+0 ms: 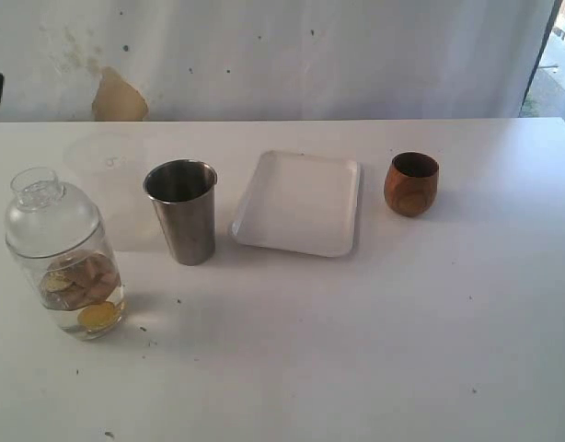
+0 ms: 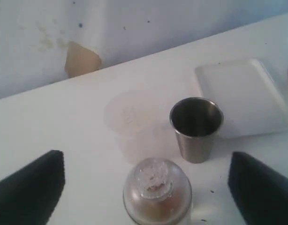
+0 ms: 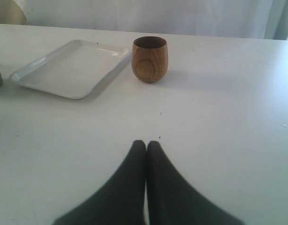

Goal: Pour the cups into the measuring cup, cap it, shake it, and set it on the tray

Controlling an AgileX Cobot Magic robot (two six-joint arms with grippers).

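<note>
Left gripper (image 2: pixel 146 157): I've got it wide open here, fingers spread far apart, holding nothing.
Measuring cup (image 1: pixel 63 253): lower left of the exterior frame, upright on the table (image 1: pixel 356 350), dome cap on, brown and yellow pieces inside. On my left wrist feed it stands between the spread fingers with a gap on each side.
Steel tumbler (image 1: pixel 182 210): just right of it, upright.
Tray (image 1: pixel 299 203): centre frame, near the tumbler.
Wooden cup (image 1: pixel 411 183): right of the tray, upright, not touching it.
Right gripper (image 3: pixel 146 143): fingers pressed together, gripping nothing, with that cup well ahead of the tips.
</note>
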